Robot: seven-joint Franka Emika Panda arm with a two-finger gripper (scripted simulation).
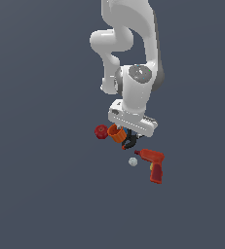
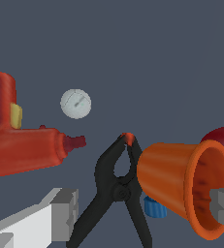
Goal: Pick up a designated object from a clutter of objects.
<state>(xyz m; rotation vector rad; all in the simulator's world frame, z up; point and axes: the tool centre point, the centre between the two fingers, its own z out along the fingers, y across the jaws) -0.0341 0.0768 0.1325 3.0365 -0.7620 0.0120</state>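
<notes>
Grey fingers of your claw sit closest to you in the wrist view, spread wide apart and gripping nothing. Between them you see the black spring clamp, its red-orange tip pointing away from the camera and its two handles splayed toward it. An orange cup lies on its side just beside the clamp, with a tiny blue piece tucked under its wall and a dark red knob behind it. You'll find the red drill on the clamp's other side, a yellow patch on its body, and a small white ball beyond. No writing can be read on anything. From the exterior view, the claw hangs low over the clamp on the dark surface.
</notes>
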